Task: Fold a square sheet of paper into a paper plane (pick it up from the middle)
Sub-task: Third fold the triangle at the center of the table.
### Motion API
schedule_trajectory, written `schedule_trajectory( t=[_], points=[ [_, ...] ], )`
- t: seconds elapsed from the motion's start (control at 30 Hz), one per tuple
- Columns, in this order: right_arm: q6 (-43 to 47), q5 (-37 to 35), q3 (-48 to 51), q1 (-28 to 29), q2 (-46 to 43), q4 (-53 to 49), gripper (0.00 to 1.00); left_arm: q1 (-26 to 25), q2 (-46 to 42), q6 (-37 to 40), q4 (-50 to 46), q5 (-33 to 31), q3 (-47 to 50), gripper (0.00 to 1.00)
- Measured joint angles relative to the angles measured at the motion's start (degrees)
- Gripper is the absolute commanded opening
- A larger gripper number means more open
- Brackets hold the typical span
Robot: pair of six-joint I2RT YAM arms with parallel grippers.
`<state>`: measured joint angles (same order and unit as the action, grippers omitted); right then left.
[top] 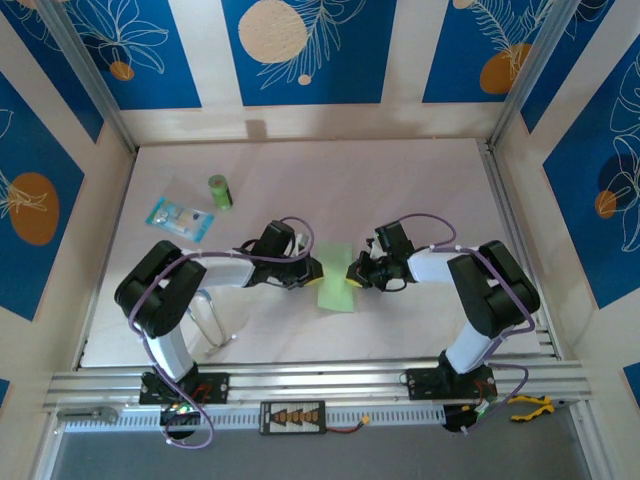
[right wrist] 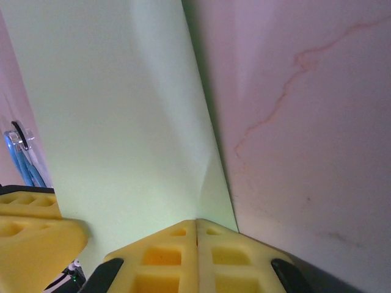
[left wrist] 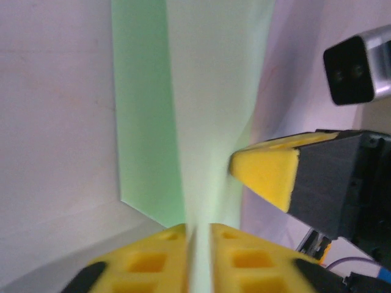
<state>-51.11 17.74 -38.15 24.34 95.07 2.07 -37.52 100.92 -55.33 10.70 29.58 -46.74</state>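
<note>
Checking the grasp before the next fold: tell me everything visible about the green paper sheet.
The square sheet of paper is thin, pale green, plain and unmarked. It sits near the middle of the table. It is not flat: a lengthwise fold shows, one panel shaded darker than the other, and the surface bows gently. The left gripper is closing on one side of it, and the right gripper is shut on the opposite side. Whether any part rests on the table cannot be told.
</note>
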Motion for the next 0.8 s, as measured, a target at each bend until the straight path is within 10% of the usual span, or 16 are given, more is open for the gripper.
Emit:
schedule_trajectory(
  t=[0.6, 0.8],
  points=[
    [8.07, -9.14, 7.19, 1.55, -27.65, -4.76, 0.46, 0.0, -5.22, -1.62, -1.77, -2.47, 3.54, 0.0],
    [17.59, -16.22, 10.64, 10.1, -35.41, -2.51, 0.65, 0.0, -5.64, -6.86, 0.48, -3.52, 5.92, 0.0]
  ],
)
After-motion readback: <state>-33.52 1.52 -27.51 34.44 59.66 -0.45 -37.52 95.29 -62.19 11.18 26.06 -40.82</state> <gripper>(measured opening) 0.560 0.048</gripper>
